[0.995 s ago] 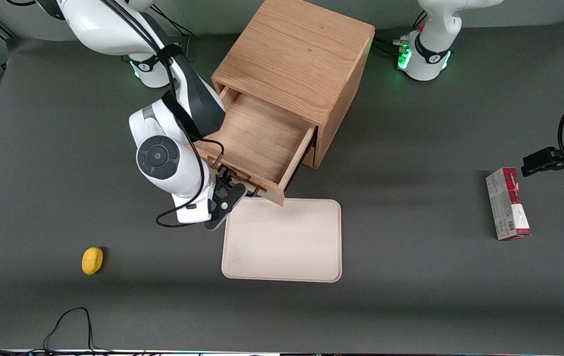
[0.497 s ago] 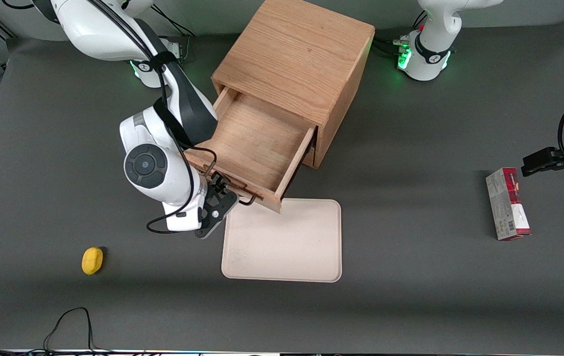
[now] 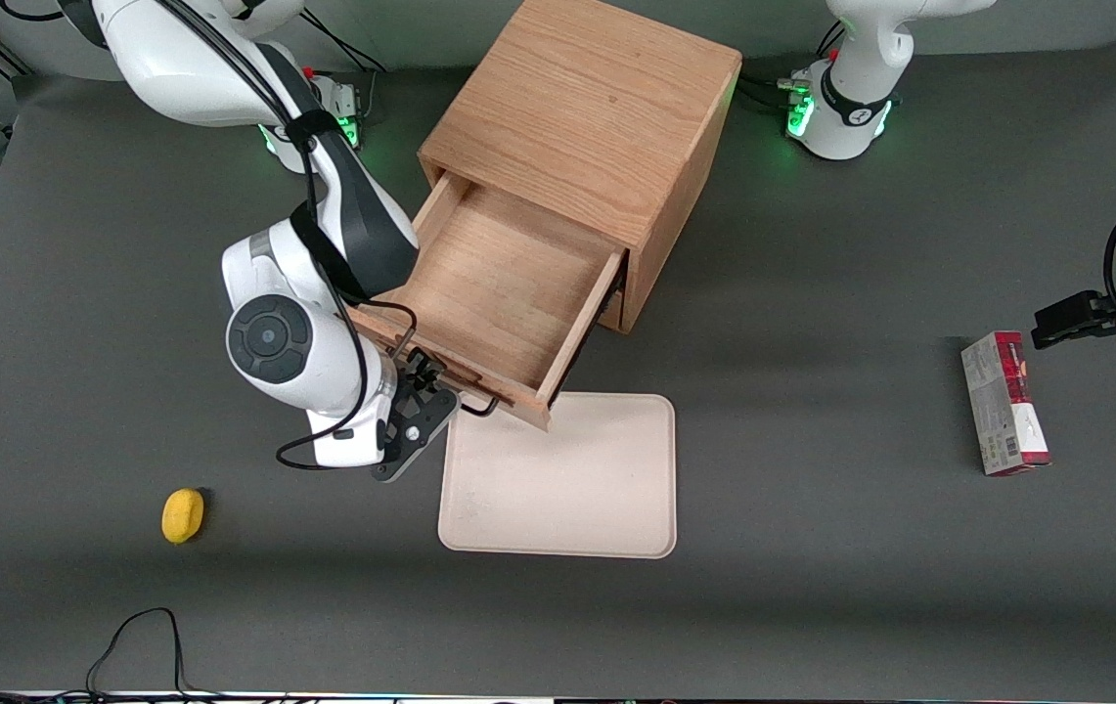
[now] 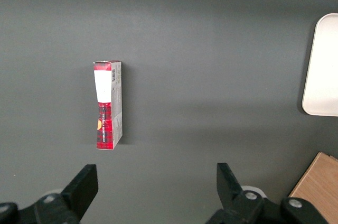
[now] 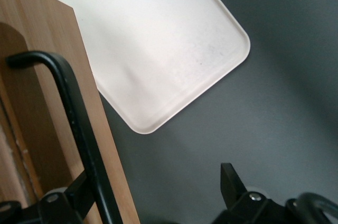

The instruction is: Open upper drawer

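Dark grey surface (image 3: 812,606), oak cabinet (image 3: 597,117) at upper centre of frame. Upper drawer (image 3: 509,284) at centre, pulled well out above tray (image 3: 567,489) edge. Jaws spread apart at black handle (image 5: 80,129), not clamping. Best: straight pull along runners, no twisting.

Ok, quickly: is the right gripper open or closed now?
Gripper: open at the upper drawer front, its black handle between the fingers, not clamped.

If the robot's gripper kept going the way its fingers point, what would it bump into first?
Probably the grey table. The gripper points down, open, with the upper drawer's black handle beside one finger. The cream tray lies slightly aside, though depth is uncertain.
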{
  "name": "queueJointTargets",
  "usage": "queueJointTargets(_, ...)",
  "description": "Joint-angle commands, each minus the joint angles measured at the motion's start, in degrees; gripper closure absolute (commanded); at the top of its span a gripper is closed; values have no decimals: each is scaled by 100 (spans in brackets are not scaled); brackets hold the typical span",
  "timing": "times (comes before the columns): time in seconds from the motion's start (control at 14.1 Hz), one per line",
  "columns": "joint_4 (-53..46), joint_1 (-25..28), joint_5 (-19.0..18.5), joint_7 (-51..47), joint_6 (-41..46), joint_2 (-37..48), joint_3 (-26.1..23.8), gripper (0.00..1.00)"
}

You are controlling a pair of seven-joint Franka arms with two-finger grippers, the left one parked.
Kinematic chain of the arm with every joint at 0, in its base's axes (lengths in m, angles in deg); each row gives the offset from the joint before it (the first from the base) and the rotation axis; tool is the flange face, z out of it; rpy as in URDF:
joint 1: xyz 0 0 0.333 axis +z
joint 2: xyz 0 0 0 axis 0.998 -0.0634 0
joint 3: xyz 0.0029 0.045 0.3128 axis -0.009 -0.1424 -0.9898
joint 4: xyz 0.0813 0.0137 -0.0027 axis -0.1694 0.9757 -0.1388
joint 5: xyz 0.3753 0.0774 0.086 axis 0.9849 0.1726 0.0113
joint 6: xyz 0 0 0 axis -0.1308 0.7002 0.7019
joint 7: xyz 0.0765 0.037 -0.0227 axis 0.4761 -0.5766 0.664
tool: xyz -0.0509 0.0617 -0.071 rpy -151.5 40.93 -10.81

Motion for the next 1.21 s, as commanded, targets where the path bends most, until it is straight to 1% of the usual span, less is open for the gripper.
queueJointTargets(0.0, -346, -143, 31, 216, 120, -204, -25, 0)
queueJointTargets(0.36, -494, -134, 14, 146, 242, -116, -34, 0)
queueJointTargets(0.57, -1214, -152, 5, 128, 1031, -89, -8, 0)
queueJointTargets(0.71, -1479, -161, -13, 102, 1410, 59, 36, 0)
queueJointTargets(0.92, -1480, -117, -65, 40, 1613, 525, 352, 0)
queueJointTargets(1.14, -1428, -143, -258, -223, 1929, 947, 685, 0)
